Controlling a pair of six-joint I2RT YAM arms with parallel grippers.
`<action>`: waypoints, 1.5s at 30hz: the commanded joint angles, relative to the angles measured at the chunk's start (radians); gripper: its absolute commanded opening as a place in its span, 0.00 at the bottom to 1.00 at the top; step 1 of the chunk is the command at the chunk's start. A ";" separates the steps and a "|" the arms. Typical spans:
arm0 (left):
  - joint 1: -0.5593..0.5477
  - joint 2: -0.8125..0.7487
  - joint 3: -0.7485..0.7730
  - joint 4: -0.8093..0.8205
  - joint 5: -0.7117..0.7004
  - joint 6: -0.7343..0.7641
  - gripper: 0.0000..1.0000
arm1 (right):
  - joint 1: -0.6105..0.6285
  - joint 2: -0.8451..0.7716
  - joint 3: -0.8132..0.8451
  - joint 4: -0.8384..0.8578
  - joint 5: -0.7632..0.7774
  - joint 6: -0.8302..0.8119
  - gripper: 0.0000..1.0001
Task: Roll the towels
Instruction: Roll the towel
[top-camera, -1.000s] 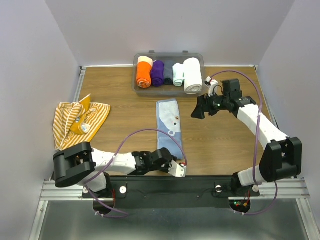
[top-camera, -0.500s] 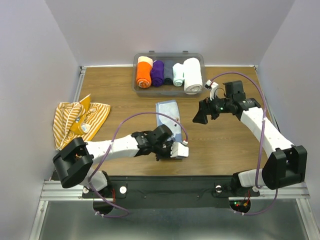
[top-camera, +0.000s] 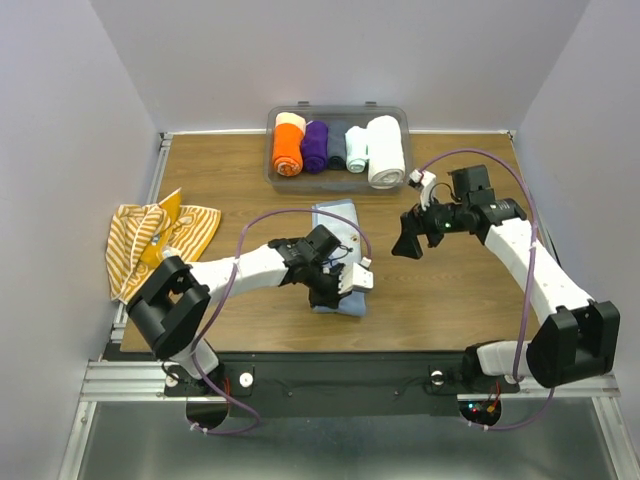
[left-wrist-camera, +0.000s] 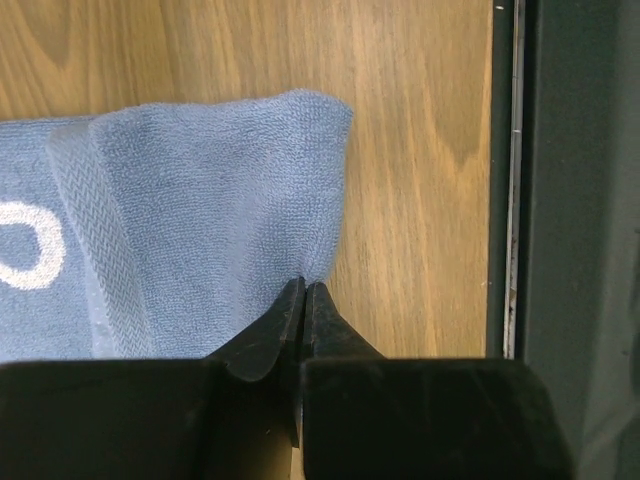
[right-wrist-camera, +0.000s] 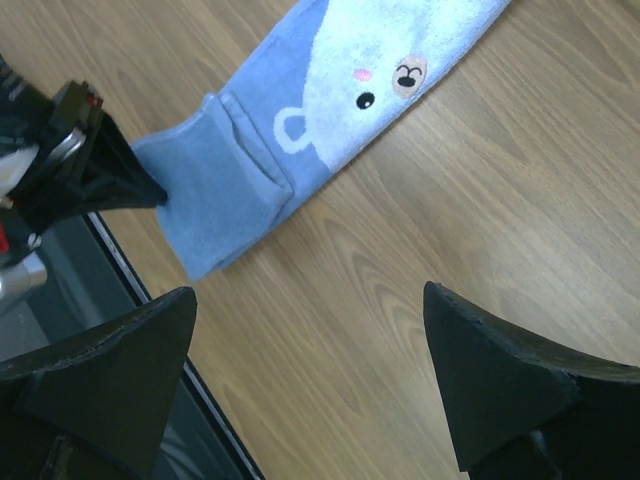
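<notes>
The pale blue towel (top-camera: 336, 214) lies lengthwise at the table's middle, its near end folded back onto itself. My left gripper (top-camera: 338, 287) is shut on that folded end; in the left wrist view the fingertips (left-wrist-camera: 305, 287) pinch the edge of the blue cloth (left-wrist-camera: 200, 190). The right wrist view shows the towel (right-wrist-camera: 330, 90) with its white animal face, and the left gripper (right-wrist-camera: 95, 175) at its folded end. My right gripper (top-camera: 405, 244) hovers open to the right of the towel, nothing between its fingers (right-wrist-camera: 310, 300). The yellow-orange striped towel (top-camera: 160, 240) lies crumpled at the left.
A clear bin (top-camera: 338, 108) at the back holds an orange roll (top-camera: 288, 146), a purple roll (top-camera: 315, 146), smaller rolls and a thick white roll (top-camera: 385, 150). The black rail (top-camera: 330, 365) runs along the near edge.
My left gripper shut on the blue towel's near end and lifted it slightly. The right gripper drifted slightly right, still open.
</notes>
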 joint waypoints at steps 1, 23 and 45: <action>0.017 0.031 0.082 -0.068 0.087 0.036 0.00 | -0.004 -0.060 -0.025 -0.081 -0.004 -0.136 0.99; 0.226 0.423 0.371 -0.335 0.352 0.061 0.01 | 0.103 -0.172 -0.139 -0.210 0.105 -0.387 0.84; 0.239 0.548 0.455 -0.441 0.412 0.088 0.06 | 0.762 0.036 -0.197 0.304 0.593 -0.199 0.81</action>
